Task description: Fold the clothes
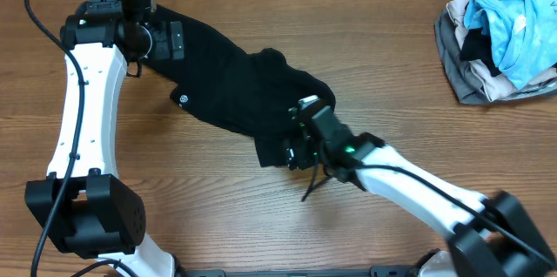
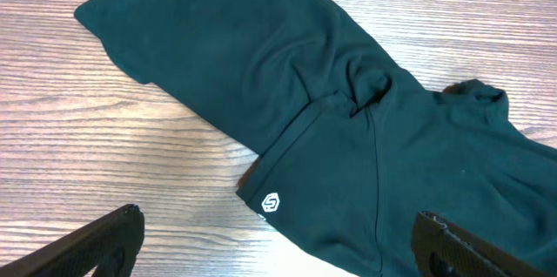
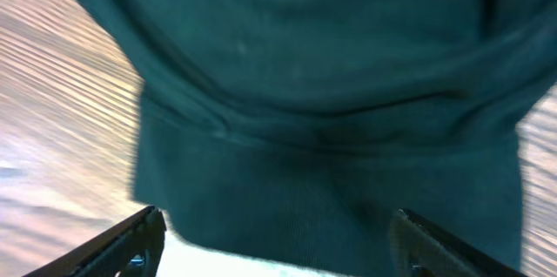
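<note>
The black garment (image 1: 235,77) lies crumpled in a diagonal strip on the wooden table (image 1: 392,68), from upper left to centre. Its small white logo (image 1: 183,97) sits near its lower left edge and also shows in the left wrist view (image 2: 271,203). My left gripper (image 1: 177,42) is open above the garment's upper left end; in the left wrist view (image 2: 277,216) its fingers straddle the logo edge of the cloth (image 2: 261,59). My right gripper (image 1: 296,145) is open at the garment's lower right end, its fingers (image 3: 278,214) either side of a ribbed hem (image 3: 305,68).
A bundle of light-blue, grey and beige garments (image 1: 500,37) lies at the far right of the table. Both white arms reach in from the near edge.
</note>
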Robot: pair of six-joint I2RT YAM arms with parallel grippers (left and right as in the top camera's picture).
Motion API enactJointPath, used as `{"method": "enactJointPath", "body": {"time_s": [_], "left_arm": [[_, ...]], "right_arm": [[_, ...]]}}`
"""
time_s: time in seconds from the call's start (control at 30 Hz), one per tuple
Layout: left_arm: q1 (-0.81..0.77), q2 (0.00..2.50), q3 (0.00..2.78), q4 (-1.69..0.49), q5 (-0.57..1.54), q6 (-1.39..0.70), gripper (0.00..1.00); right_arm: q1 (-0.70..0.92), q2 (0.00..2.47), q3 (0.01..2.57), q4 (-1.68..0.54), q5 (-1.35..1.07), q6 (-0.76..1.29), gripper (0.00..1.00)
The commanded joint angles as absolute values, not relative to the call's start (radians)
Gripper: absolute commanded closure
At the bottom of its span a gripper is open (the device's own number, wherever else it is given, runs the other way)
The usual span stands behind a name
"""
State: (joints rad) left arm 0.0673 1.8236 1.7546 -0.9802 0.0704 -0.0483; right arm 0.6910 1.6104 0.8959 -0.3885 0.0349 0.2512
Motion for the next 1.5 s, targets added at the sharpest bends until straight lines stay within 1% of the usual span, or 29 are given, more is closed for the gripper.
{"method": "enactJointPath", "body": {"time_s": [0.0,0.23,0.4,0.63,0.7,0.73,0.77,0.8,0.83,0.87,1.03,1.17,1.3,1.47], "left_arm": [[0.067,1.832,1.775,-0.981,0.067,-0.022,0.0],[0.064,1.847,1.773,-0.974,0.068,-0.022,0.0],[0.064,1.865,1.77,-0.982,0.068,-0.022,0.0],[0.064,1.891,1.769,-0.991,0.071,-0.022,0.0],[0.064,1.893,1.769,-0.992,0.07,-0.021,0.0],[0.064,1.893,1.769,-0.992,0.07,-0.02,0.0],[0.064,1.893,1.769,-0.992,0.071,-0.012,0.0],[0.064,1.893,1.769,-0.992,0.07,-0.002,0.0],[0.064,1.893,1.769,-0.992,0.07,0.005,0.0],[0.064,1.893,1.769,-0.992,0.07,0.009,0.0],[0.064,1.893,1.769,-0.995,0.07,0.023,0.0],[0.064,1.893,1.769,-0.995,0.07,0.023,0.0],[0.064,1.893,1.769,-0.996,0.07,0.023,0.0],[0.064,1.893,1.767,-1.002,0.07,0.023,0.0]], "right_arm": [[0.713,1.669,0.95,-0.387,0.113,0.236,0.17],[0.72,1.719,0.949,-0.399,0.124,0.239,0.26],[0.72,1.763,0.949,-0.422,0.142,0.248,0.26],[0.718,1.795,0.949,-0.46,0.173,0.341,0.25],[0.718,1.795,0.949,-0.467,0.2,0.377,0.33],[0.717,1.795,0.949,-0.475,0.214,0.396,0.41],[0.715,1.795,0.949,-0.485,0.231,0.413,0.57],[0.713,1.795,0.949,-0.497,0.253,0.434,0.76],[0.708,1.795,0.949,-0.511,0.275,0.459,0.9],[0.701,1.795,0.949,-0.525,0.29,0.478,0.95],[0.619,1.795,0.949,-0.585,0.277,0.513,0.96],[0.501,1.79,0.953,-0.614,0.185,0.51,0.96],[0.362,1.756,0.997,-0.677,0.067,0.458,0.96],[0.176,1.696,1.143,-0.827,-0.062,0.337,0.96]]}}
